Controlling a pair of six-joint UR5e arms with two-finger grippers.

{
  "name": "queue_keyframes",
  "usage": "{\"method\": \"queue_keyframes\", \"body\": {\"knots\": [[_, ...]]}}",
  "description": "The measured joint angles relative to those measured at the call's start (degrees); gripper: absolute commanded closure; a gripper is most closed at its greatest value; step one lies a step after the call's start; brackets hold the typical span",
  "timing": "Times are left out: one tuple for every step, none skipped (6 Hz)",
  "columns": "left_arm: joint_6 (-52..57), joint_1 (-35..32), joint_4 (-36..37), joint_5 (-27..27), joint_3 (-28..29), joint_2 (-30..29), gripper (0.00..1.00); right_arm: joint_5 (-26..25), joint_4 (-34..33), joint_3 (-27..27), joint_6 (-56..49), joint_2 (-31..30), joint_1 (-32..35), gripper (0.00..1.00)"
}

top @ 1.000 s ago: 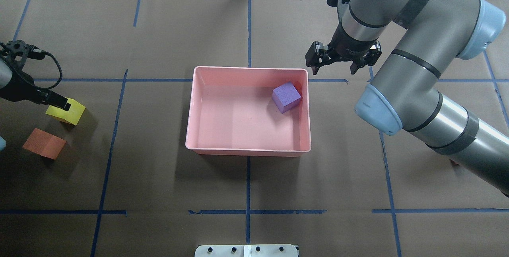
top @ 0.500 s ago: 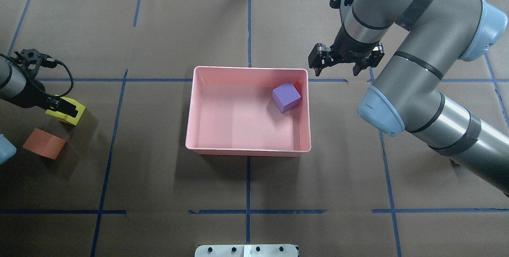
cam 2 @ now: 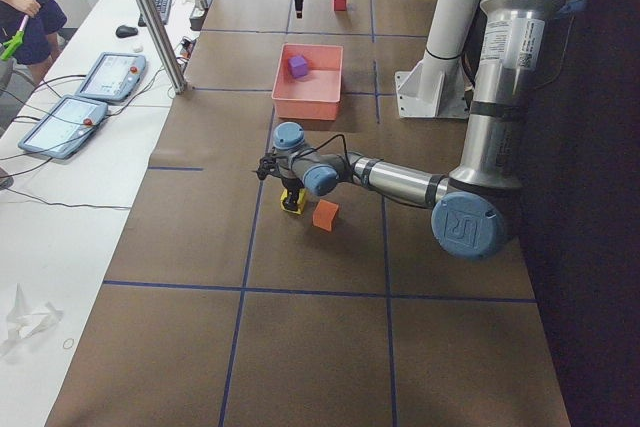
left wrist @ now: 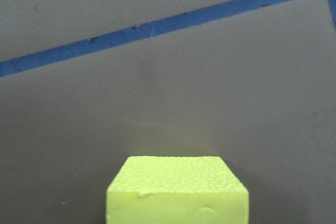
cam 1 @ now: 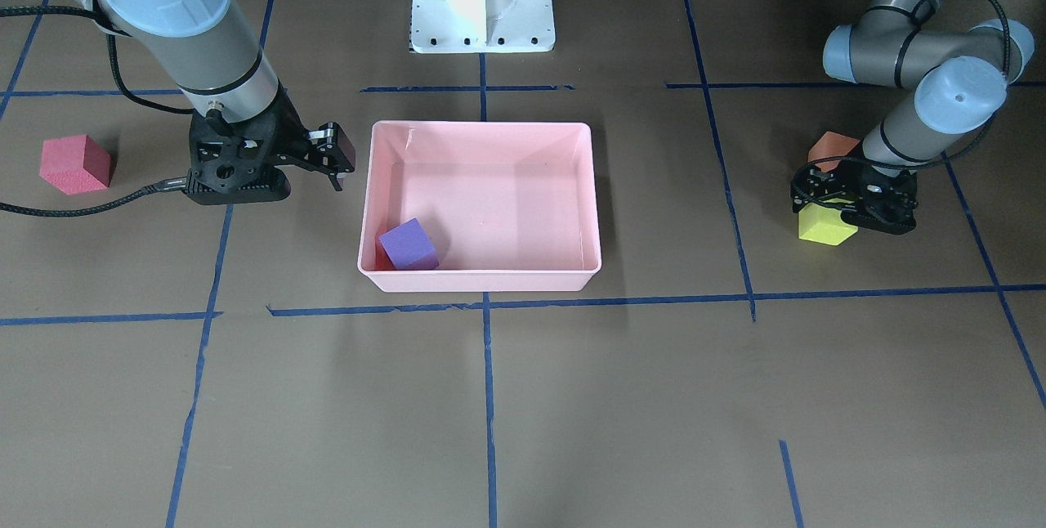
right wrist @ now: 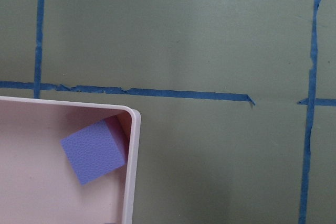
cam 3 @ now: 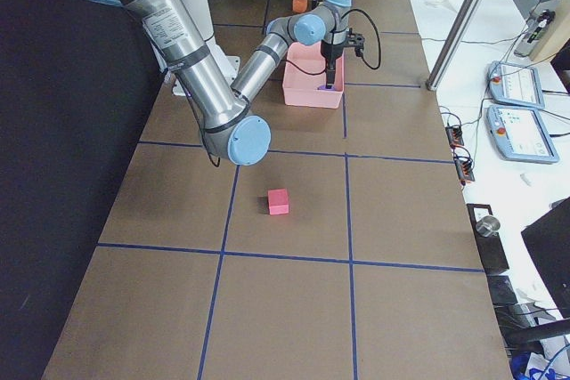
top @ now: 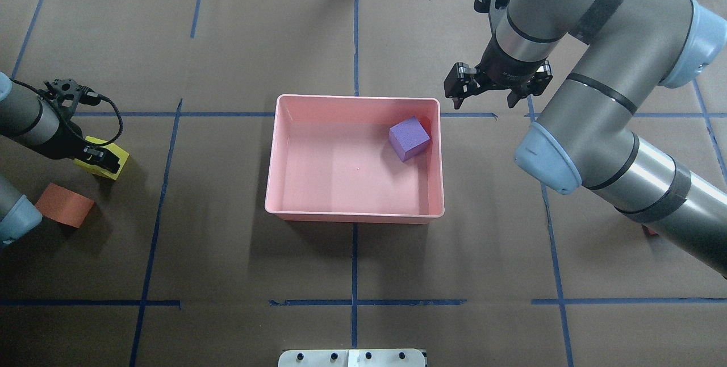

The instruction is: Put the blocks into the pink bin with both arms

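Four blocks are in sight, and only one is inside the pink bin [top: 271,157], which sits at the middle of the desk [top: 227,270]. That one is the purple block [top: 409,138], resting on the bin floor in the corner nearest the operators' edge and the robot's right end, close against both walls and turned slightly askew to them.

The yellow-green block [cam 1: 825,227] is near the left end of the desk, well apart from the bin. The left gripper [cam 1: 854,205] is down over it, its fingers closing around the block's sides; in the left wrist view the block fills the bottom centre of the frame, with bare desk and a blue tape line [left wrist: 157,24] beyond it. The orange block [top: 62,205] lies free near the yellow-green one, closer to the robot's edge, and the two do not touch.

The right gripper [top: 484,103] hangs above the desk just outside the bin's corner where the purple block lies, jaws spread wide and holding nothing. The red-pink block [cam 1: 73,164] sits alone towards the right end of the desk, well apart from the bin and the right gripper.
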Motion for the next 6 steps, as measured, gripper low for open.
{"method": "queue_keyframes", "body": {"knots": [[-0.9, -0.1, 0.3, -0.2, -2.0, -0.1, 0.64, 1.4, -0.2, 1.6, -3.5, -2.4, 1.8, 0.00], [-4.0, -0.3, 0.6, -0.3, -4.1, -0.9, 0.64, 2.7, -0.3, 3.7, -8.4, -5.9, 4.0, 0.00], [-8.5, -0.3, 2.4, -0.3, -6.3, -3.4, 0.63, 4.2, -0.2, 5.8, -15.0, -10.6, 6.7, 0.00], [-12.1, -0.3, 8.0, -0.2, -9.0, -7.3, 0.63, 5.7, 0.1, 8.0, -22.8, -16.2, 10.0, 0.00], [-15.1, -0.1, 17.1, -0.1, -12.3, -12.8, 0.63, 7.1, 0.3, 9.9, -31.3, -22.3, 13.8, 0.00], [-19.6, 1.4, 24.7, 0.1, -14.3, -18.9, 0.63, 8.1, 0.4, 11.2, -38.9, -27.8, 17.0, 0.00]]}}
